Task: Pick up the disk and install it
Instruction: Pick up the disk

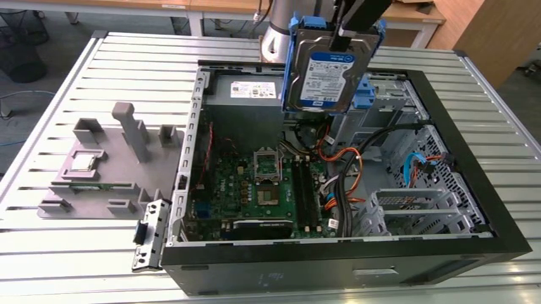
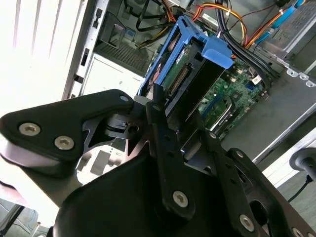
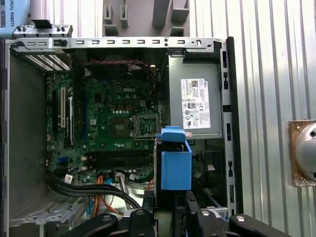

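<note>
The disk, a silver drive with a white-and-blue label in a blue carrier, hangs upright in the air over the far part of the open computer case. My gripper is shut on its top edge from above. In the second wrist view the black fingers clamp the disk between them. In the first wrist view the blue carrier of the disk sticks out from the gripper, above the case floor next to the motherboard.
Inside the case lie a grey power supply, the green motherboard, orange and black cables, a blue bracket and a metal drive cage. A grey fixture with parts stands on the slatted table at the exterior view's left.
</note>
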Motion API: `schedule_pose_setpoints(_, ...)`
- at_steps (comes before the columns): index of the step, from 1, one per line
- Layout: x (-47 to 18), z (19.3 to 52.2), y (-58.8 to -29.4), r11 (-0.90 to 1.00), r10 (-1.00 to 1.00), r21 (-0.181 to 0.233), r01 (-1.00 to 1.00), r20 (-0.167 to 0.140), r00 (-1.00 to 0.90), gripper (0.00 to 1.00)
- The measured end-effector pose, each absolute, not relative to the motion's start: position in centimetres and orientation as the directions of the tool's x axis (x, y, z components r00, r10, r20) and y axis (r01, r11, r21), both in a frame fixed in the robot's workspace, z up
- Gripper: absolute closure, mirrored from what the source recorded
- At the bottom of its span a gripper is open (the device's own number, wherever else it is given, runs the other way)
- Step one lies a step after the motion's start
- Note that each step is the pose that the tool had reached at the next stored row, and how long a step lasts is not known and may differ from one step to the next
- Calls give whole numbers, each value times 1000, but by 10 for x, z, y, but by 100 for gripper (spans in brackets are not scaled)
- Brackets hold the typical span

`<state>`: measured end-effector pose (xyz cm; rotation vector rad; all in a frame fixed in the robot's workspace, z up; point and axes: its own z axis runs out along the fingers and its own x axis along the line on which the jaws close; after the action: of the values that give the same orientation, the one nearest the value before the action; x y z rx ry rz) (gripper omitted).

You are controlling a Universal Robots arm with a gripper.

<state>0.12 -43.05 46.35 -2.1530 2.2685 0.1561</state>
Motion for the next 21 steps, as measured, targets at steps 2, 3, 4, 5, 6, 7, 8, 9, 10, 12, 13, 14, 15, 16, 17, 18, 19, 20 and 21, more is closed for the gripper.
schedule_pose_setpoints(2, 1, 463, -433, 50, -996, 65, -997, -77, -55, 65)
schedule_pose_setpoints(3, 1, 463, -435, 49, -995, 65, -997, -78, -55, 65)
schedule_pose_setpoints(4, 1, 463, -436, 49, -995, 65, -997, -79, -55, 65)
schedule_pose_setpoints(5, 2, 463, -437, 49, -995, 65, -997, -80, -55, 65)
schedule_pose_setpoints(6, 2, 463, -439, 49, -995, 65, -997, -80, -55, 65)
schedule_pose_setpoints(7, 2, 463, -440, 49, -995, 65, -997, -81, -55, 65)
schedule_pose_setpoints(8, 2, 463, -441, 49, -995, 65, -997, -82, -55, 65)
schedule_pose_setpoints(9, 2, 463, -443, 49, -995, 66, -997, -82, -55, 65)
schedule_pose_setpoints(10, 2, 463, -444, 49, -995, 66, -997, -83, -55, 65)
schedule_pose_setpoints(12, 2, 462, -447, 49, -995, 66, -997, -85, -54, 65)
schedule_pose_setpoints(13, 2, 462, -449, 49, -995, 66, -997, -86, -55, 65)
schedule_pose_setpoints(14, 2, 462, -450, 49, -995, 66, -997, -87, -55, 65)
schedule_pose_setpoints(15, 2, 462, -452, 49, -995, 66, -997, -88, -55, 65)
schedule_pose_setpoints(16, 2, 462, -453, 49, -995, 66, -997, -88, -55, 65)
schedule_pose_setpoints(17, 2, 462, -454, 49, -995, 66, -997, -89, -55, 65)
schedule_pose_setpoints(18, 2, 462, -456, 49, -994, 66, -997, -90, -55, 65)
schedule_pose_setpoints(19, 2, 462, -457, 49, -994, 66, -997, -90, -55, 65)
schedule_pose_setpoints(20, 2, 462, -458, 49, -994, 66, -997, -91, -55, 65)
schedule_pose_setpoints(21, 2, 462, -459, 49, -994, 66, -997, -91, -55, 65)
